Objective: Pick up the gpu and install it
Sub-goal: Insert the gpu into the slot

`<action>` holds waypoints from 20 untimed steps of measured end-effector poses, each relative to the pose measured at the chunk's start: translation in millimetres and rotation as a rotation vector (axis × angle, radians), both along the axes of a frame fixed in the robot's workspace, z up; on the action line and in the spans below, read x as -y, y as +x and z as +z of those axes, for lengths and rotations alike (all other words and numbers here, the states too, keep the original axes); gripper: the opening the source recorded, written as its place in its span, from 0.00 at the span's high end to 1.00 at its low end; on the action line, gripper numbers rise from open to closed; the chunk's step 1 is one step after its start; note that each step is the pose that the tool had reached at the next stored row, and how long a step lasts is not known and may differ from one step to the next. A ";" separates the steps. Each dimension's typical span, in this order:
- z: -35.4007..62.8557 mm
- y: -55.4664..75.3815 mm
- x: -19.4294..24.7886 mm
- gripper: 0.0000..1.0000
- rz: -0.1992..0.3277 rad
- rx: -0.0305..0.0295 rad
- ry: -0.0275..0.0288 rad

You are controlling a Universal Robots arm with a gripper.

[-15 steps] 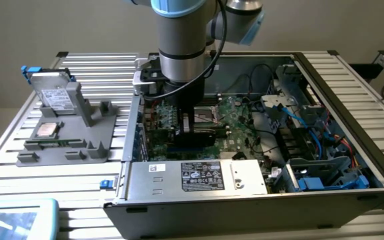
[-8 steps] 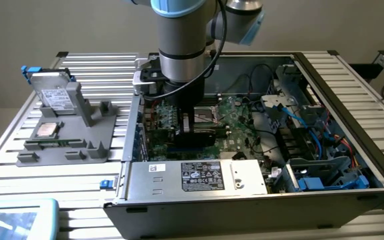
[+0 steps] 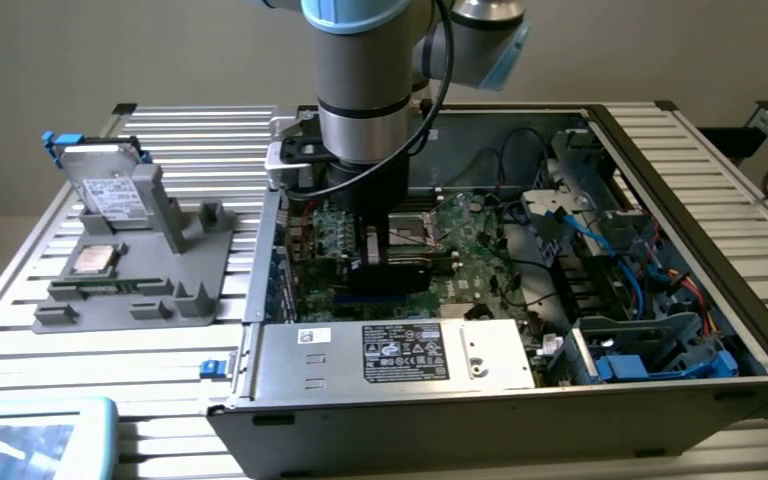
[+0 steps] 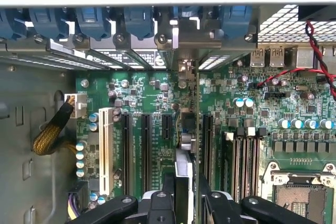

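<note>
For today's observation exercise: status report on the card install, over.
Jaws shut on thin black rectangular gpu card. Card edge-on along green motherboard slots, inside open grey metal case. No obstruction seen.

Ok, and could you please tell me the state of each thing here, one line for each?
gpu: on edge, gripped by the tool, above the motherboard slots; seated or not, unclear.
tool: shut on the gpu.
computer case: open, inside exposed.
hard drive: upright in the grey holder, outside the case.
</note>
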State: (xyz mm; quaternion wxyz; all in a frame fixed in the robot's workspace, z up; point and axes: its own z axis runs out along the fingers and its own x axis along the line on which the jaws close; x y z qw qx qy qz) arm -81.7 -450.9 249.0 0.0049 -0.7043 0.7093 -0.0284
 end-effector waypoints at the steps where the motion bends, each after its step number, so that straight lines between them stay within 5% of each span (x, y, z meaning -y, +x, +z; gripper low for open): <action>1: 0.0 0.0 0.0 0.73 0.000 0.0003 0.0000; 20: -1.4 -0.3 0.0 0.73 0.006 0.0023 0.0001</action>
